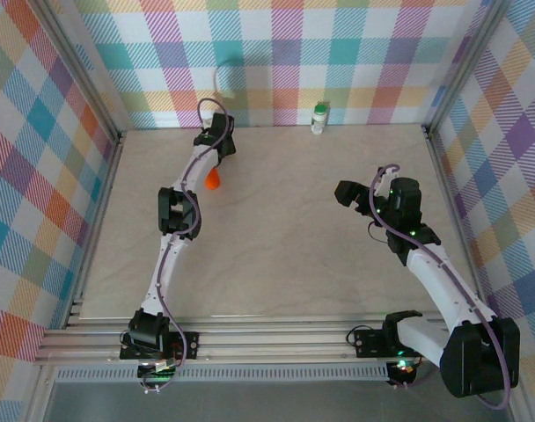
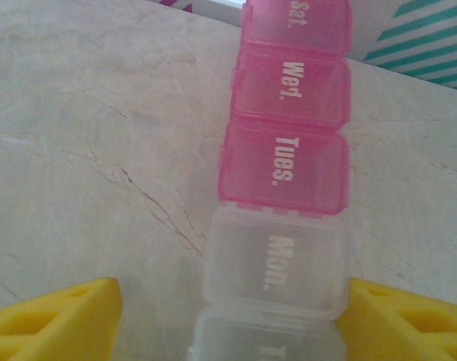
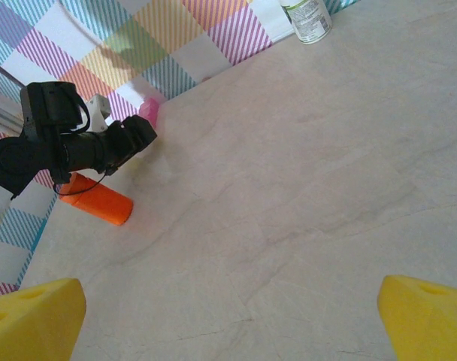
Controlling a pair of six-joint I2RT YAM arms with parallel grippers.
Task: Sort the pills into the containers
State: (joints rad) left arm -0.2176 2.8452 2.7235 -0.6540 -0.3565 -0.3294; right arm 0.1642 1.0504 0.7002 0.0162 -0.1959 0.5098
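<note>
In the left wrist view a slim pill strip lies on the table, its far compartments pink (image 2: 285,162) and its near ones clear (image 2: 273,263), with day names on the lids. My left gripper (image 2: 234,297) is open and straddles the clear "Mon." compartment. Its right finger (image 2: 397,323) is against the box and its left finger (image 2: 59,320) stands apart. From above, this gripper (image 1: 216,132) is at the back wall. The orange vial (image 1: 214,180) stands upright beside the left arm. The white bottle with a green cap (image 1: 319,117) stands at the back. My right gripper (image 1: 351,193) is open over bare table. The pills are out of view.
Checked walls close the table at the back and on both sides. The right wrist view shows the orange vial (image 3: 97,201), the white bottle (image 3: 307,19), a bit of the pink strip (image 3: 148,111) and the left arm (image 3: 71,147) far across open table.
</note>
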